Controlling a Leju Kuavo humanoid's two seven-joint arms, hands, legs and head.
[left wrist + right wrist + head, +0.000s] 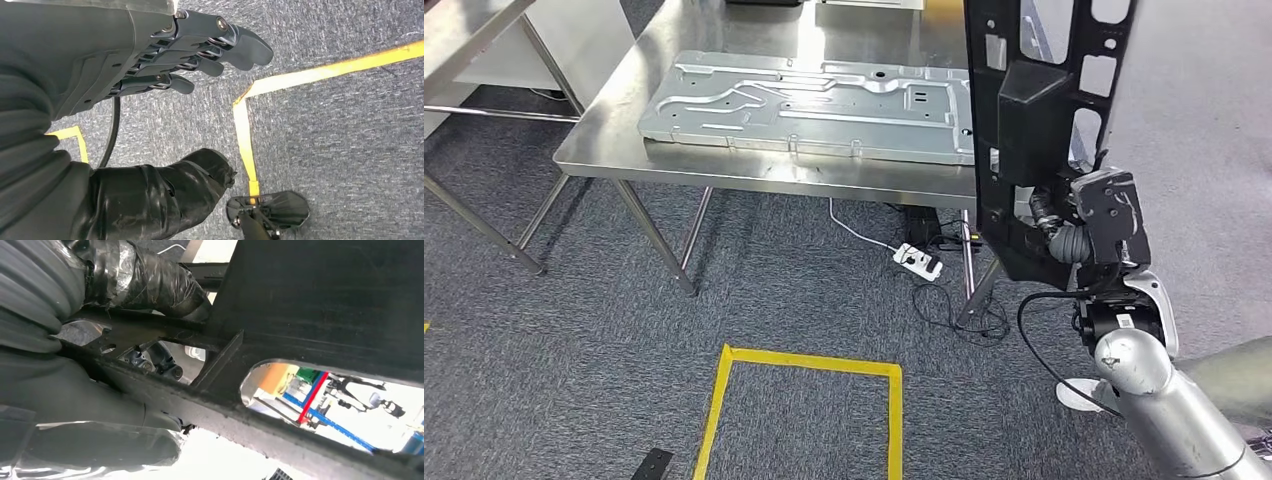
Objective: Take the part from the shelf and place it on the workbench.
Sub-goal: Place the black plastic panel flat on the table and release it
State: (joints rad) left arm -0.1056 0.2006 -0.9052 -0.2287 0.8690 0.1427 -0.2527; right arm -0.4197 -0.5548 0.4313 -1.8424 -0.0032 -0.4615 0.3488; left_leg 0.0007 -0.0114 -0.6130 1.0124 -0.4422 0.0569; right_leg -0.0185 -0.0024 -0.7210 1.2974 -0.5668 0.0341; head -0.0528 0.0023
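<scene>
My right hand grips a long black plastic part with cut-out windows near its lower end and holds it upright at the right of the head view. The part's upper length crosses in front of the right end of the steel workbench. In the right wrist view the taped thumb presses on the black part. My left hand hangs over the carpet, its fingers straight and apart from the thumb, holding nothing.
A large stamped silver metal panel lies flat on the workbench. A white power strip and cables lie on the carpet under the bench. A yellow tape square marks the floor near me. Another steel table's legs stand at the left.
</scene>
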